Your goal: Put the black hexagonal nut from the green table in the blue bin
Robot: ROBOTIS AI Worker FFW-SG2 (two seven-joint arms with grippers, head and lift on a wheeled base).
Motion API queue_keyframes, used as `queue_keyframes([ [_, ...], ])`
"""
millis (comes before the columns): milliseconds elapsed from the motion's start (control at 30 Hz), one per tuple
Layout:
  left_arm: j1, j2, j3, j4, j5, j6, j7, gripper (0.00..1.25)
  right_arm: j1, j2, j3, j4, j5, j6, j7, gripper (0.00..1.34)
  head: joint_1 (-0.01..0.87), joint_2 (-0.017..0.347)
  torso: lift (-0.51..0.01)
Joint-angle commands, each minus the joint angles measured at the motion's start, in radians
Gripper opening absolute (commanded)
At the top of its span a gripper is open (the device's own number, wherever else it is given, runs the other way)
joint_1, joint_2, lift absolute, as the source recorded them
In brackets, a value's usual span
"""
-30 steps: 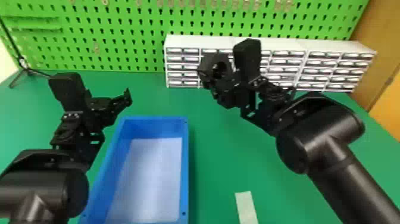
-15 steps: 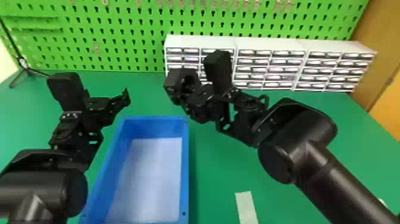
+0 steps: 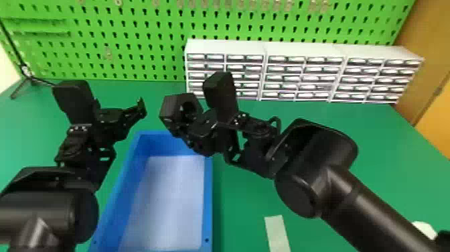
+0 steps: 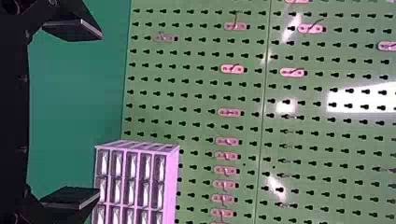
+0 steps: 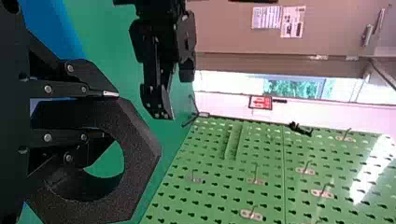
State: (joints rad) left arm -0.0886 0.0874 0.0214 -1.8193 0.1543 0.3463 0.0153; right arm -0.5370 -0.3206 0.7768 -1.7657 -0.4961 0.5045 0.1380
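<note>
In the head view the black hexagonal nut (image 3: 170, 108) hangs at the back edge of the blue bin (image 3: 208, 204), with my right gripper (image 3: 197, 132) shut on it. Seen from the right wrist, that gripper (image 5: 109, 115) pinches one wall of the nut (image 5: 142, 151), one finger inside the hole and the other outside. Over the bin's left back side is my left gripper (image 3: 135, 112); its own wrist view has this gripper (image 4: 84, 113) open, fingers wide apart and nothing between them. The bin's white floor holds nothing that I can see.
White drawer units (image 3: 303, 70) stand at the back against the green pegboard (image 3: 134, 43). A pale strip (image 3: 277, 231) lies on the green table (image 3: 247, 207) right of the bin. A thin black stand (image 3: 28, 78) is at the far left.
My right arm has moved left with the nut in its gripper, from over the table near the drawer units to the bin's back edge. The left arm has hardly moved.
</note>
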Motion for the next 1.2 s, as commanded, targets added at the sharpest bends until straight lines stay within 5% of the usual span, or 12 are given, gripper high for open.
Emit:
queue_keyframes([
  [0, -0.002, 0.0, -0.001, 0.0, -0.001, 0.0, 0.0, 1.14, -0.011, 0.0, 0.038, 0.003, -0.015, 0.0, 0.0, 0.32, 0.692, 0.008, -0.097],
  [367, -0.003, 0.0, -0.005, 0.0, -0.001, 0.0, 0.0, 1.14, -0.02, 0.0, 0.059, 0.005, -0.022, 0.0, 0.0, 0.33, 0.692, 0.008, -0.097],
  [733, -0.003, 0.0, -0.006, 0.0, -0.001, 0.0, 0.0, 1.14, -0.021, 0.0, 0.058, 0.014, -0.036, 0.017, 0.008, 0.8, 0.692, 0.008, -0.097],
  [1167, -0.005, 0.0, -0.008, 0.0, -0.001, 0.0, 0.0, 1.14, -0.023, -0.001, 0.058, 0.014, -0.036, 0.02, 0.011, 0.8, 0.692, 0.008, -0.097],
])
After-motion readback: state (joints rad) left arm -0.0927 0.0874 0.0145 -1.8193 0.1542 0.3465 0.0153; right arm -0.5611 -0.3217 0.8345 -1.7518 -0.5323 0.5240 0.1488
